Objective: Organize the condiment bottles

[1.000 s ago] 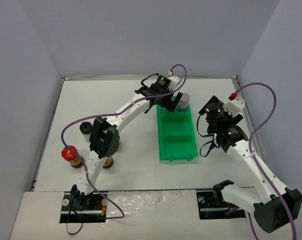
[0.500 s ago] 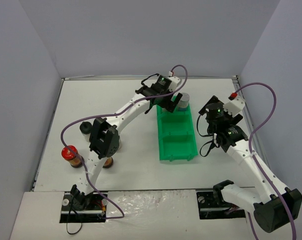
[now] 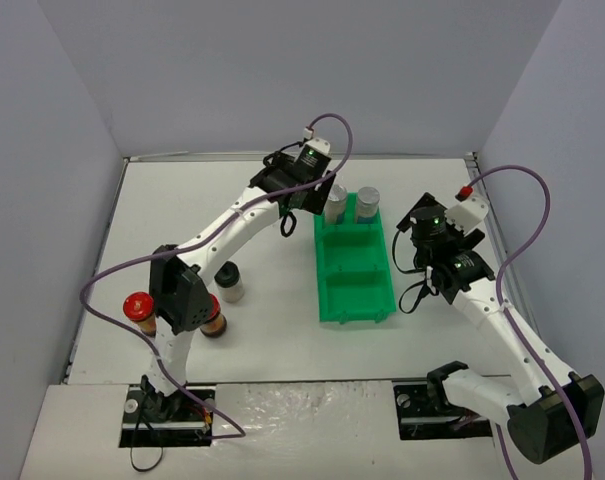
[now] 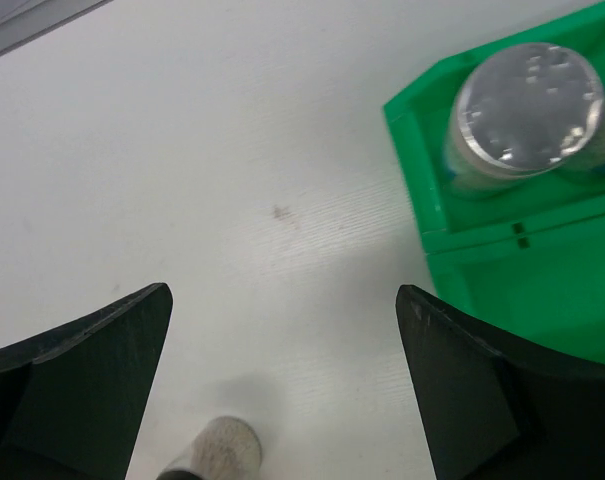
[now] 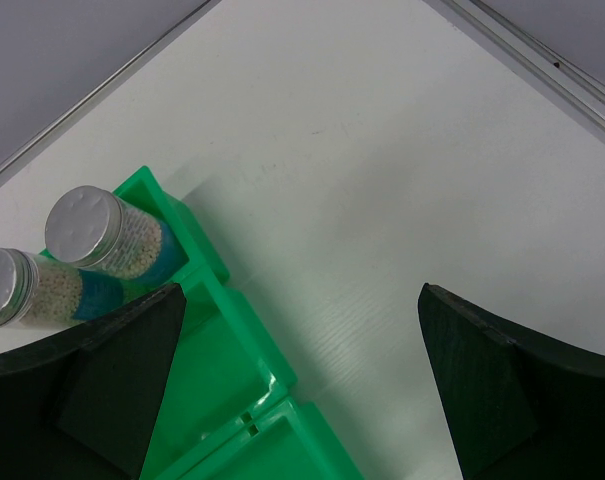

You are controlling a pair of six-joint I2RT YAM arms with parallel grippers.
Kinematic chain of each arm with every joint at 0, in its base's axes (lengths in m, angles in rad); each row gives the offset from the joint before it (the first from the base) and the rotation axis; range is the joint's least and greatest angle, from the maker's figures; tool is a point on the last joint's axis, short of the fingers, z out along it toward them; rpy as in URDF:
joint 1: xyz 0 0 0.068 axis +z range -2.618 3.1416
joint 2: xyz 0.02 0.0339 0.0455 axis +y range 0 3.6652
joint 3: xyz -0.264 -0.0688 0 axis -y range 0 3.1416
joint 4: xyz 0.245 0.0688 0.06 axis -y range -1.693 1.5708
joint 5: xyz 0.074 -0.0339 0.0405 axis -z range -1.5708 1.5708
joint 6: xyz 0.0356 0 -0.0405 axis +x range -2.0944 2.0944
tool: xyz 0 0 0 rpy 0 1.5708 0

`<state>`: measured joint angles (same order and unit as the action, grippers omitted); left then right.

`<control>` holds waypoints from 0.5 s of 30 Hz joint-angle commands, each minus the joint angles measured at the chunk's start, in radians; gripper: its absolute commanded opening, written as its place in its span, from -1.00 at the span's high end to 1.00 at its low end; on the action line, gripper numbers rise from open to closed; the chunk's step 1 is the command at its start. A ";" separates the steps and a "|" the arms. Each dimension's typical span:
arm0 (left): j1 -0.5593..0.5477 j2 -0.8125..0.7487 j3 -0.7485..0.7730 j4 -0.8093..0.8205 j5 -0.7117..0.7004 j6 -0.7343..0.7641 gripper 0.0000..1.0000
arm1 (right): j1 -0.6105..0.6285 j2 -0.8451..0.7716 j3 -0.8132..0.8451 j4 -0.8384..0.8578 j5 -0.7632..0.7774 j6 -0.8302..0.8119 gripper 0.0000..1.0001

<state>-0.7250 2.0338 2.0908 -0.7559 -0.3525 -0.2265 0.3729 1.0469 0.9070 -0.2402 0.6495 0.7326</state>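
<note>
Two silver-lidded condiment bottles (image 3: 336, 203) (image 3: 367, 203) stand side by side in the far compartment of the green tray (image 3: 354, 290). My left gripper (image 3: 300, 205) hovers just left of that compartment, open and empty. In the left wrist view the left gripper (image 4: 282, 300) is over bare table, with one silver lid (image 4: 527, 100) at the upper right. A black-lidded bottle (image 3: 230, 283) and two red-lidded bottles (image 3: 140, 310) (image 3: 212, 318) stand on the table at the left. My right gripper (image 3: 422, 238) hangs open to the right of the tray. The right wrist view shows both silver-lidded bottles (image 5: 87, 225) (image 5: 7, 285).
The tray's middle and near compartments (image 3: 355, 262) hold nothing. The left arm's elbow link (image 3: 174, 290) stands among the bottles on the left. Grey walls close in the white table (image 3: 182, 210) on three sides. A pale bottle (image 4: 217, 455) shows at the bottom edge of the left wrist view.
My left gripper has drawn back to the left from the tray's far compartment, and a second silver-lidded bottle now shows there. The left elbow swung left. The right arm has not moved.
</note>
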 commanded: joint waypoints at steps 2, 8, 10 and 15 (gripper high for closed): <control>0.004 -0.197 -0.122 -0.153 -0.297 -0.195 -0.85 | 0.002 0.020 0.017 0.033 0.020 0.015 -1.00; 0.050 -0.373 -0.361 -0.115 -0.293 -0.292 -0.86 | 0.001 0.028 0.005 0.046 0.010 0.019 -1.00; 0.081 -0.422 -0.427 -0.110 -0.288 -0.316 -0.86 | 0.003 0.033 0.001 0.053 0.002 0.019 -1.00; 0.160 -0.486 -0.480 -0.126 -0.298 -0.347 -0.86 | 0.004 0.051 -0.003 0.071 -0.013 0.021 -1.00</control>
<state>-0.6308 1.6443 1.5997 -0.8870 -0.6036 -0.5058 0.3733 1.0805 0.9070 -0.2318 0.6247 0.7338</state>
